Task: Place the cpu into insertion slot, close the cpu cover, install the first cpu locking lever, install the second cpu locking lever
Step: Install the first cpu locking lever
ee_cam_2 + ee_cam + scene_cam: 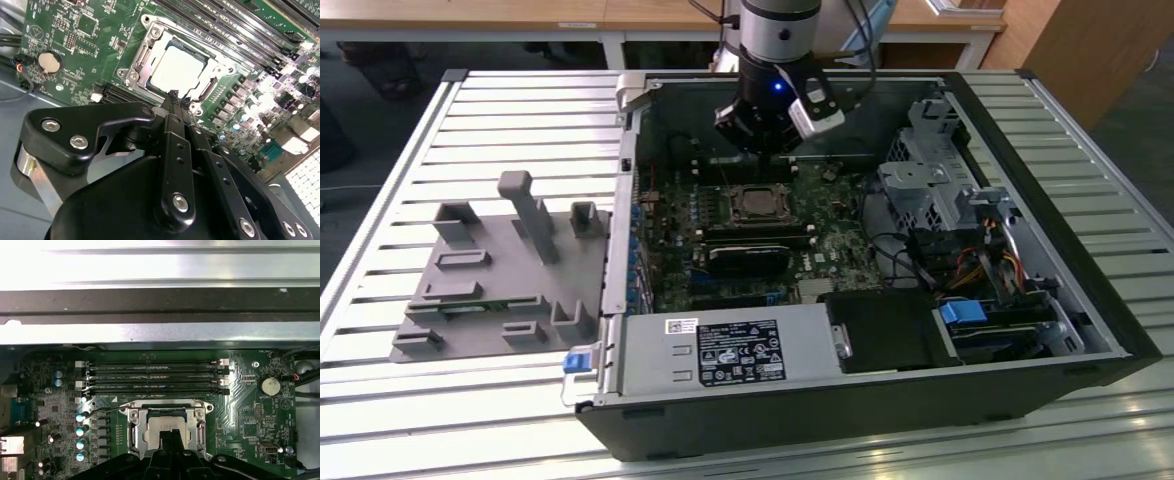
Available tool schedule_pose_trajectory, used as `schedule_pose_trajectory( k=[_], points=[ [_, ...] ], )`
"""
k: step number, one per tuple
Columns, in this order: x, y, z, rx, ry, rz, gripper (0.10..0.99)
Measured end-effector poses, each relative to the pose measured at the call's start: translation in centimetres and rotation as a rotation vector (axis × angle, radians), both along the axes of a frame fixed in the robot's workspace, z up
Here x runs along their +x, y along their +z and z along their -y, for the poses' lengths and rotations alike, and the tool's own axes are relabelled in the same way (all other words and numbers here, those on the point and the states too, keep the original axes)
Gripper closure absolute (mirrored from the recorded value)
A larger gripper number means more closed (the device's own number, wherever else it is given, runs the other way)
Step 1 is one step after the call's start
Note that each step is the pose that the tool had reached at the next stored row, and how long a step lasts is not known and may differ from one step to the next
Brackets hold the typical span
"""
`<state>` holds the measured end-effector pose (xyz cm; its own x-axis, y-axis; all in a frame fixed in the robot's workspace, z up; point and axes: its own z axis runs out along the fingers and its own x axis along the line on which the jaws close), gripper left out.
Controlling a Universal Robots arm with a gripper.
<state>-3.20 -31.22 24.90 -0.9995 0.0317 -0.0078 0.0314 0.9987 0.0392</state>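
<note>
The cpu (178,69), a small square chip with a dull silver top, lies flat in its socket on the green motherboard (85,45). It also shows as the cpu (166,420) and the cpu (757,204). The cpu cover (149,51), a thin silvery frame, lies down around it, the chip showing through its window; the cover (137,426) looks the same. A thin wire lever (107,410) sticks out sideways from the socket. My gripper (173,94) is shut with nothing in it, its black fingers (175,131) pressed together, tips just over the chip's near edge. Seen from outside, the gripper (767,148) hangs just behind the socket.
The open black computer case (1067,300) lies on a slatted metal table (400,420). Long black memory slots (155,376) run beside the socket. A power supply (720,350), a drive cage (927,190) and cables crowd the case. A grey fixture (494,280) stands at the exterior view's left.
</note>
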Motion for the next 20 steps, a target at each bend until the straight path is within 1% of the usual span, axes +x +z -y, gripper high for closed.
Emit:
schedule_pose_trajectory(
  k=[20],
  points=[
    [0.0, 0.0, 0.0, 0.0, 0.101, 0.0, 0.965]
  ],
)
